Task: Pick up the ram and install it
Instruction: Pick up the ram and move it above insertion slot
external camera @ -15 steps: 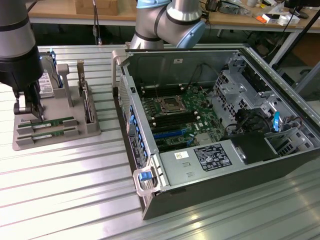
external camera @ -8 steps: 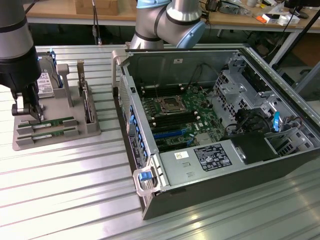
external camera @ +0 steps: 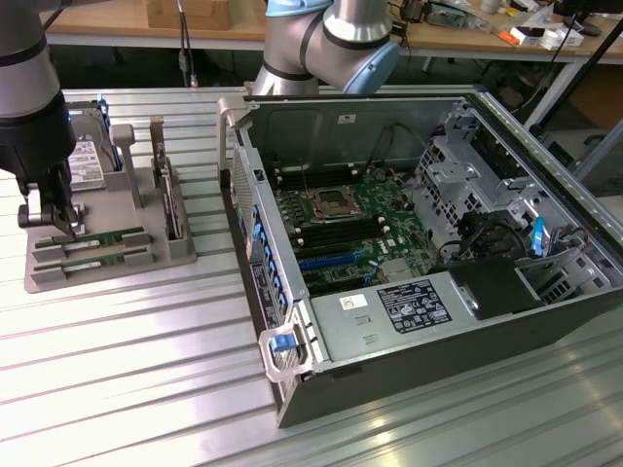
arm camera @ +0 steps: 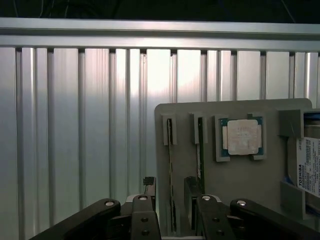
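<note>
the ram stands on edge in a slot of the grey holder on the surface, in line between the part-open jaws of the hand above, which should descend straight and centred before closing.

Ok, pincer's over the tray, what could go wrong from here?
1. The open pincer hangs over one ram stick; its twin sits close beside, so the pincer may clip it.
2. Both sticks stand on edge in narrow tray slots; an off-centre grip could tilt or jam one.
</note>
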You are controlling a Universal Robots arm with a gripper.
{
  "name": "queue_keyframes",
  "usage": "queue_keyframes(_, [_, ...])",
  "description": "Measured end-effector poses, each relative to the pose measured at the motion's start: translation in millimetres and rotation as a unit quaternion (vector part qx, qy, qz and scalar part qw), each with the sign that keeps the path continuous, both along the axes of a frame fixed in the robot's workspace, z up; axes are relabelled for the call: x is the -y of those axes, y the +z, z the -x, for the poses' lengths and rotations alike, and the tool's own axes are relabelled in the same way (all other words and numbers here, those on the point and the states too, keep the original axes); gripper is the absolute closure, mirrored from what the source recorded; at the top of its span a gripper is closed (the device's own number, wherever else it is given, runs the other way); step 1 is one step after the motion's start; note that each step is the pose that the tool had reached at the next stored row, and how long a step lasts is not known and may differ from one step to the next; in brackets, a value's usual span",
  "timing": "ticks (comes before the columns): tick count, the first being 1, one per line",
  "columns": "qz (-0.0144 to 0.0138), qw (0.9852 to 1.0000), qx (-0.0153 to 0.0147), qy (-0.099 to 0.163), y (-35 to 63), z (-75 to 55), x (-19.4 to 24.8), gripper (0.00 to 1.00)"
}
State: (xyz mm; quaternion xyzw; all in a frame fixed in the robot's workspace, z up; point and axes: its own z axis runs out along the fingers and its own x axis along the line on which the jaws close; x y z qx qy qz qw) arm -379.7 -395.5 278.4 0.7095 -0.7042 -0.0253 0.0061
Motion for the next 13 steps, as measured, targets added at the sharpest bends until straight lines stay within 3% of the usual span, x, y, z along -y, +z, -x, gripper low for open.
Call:
queue_keyframes(7, [0.0000,1.0000,0.0001,0.001,-4.9,5.3,0.0,0.64])
queue_keyframes(13, [0.0000,1.0000,-0.0001,0.001,-14.6,-3.6,0.0,0.64])
